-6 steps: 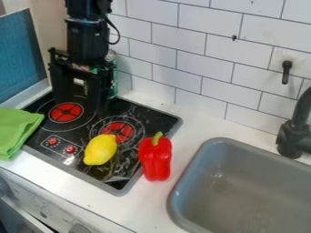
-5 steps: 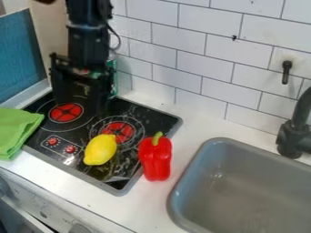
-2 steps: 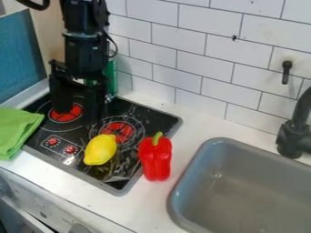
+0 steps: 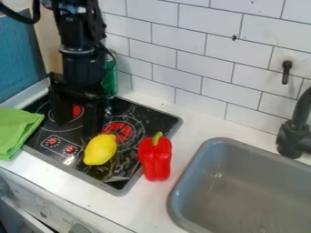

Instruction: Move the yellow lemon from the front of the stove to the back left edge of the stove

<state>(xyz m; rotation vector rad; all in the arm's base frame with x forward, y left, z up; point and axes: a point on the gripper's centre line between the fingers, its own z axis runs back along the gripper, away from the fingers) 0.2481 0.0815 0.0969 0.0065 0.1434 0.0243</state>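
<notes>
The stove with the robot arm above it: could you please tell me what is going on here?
A black gripper hangs low over the stove, its fingers apart and nothing held between them. The yellow lemon lies on the stove, and is the nearest thing to the gripper. A red pepper is between the lemon and the sink, and a green cloth lies at the stove's other side.

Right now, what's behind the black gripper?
Behind the gripper, part of a burner's red centre shows between its open fingers, and one side of a green container shows past it. The rest of both is covered.
</notes>
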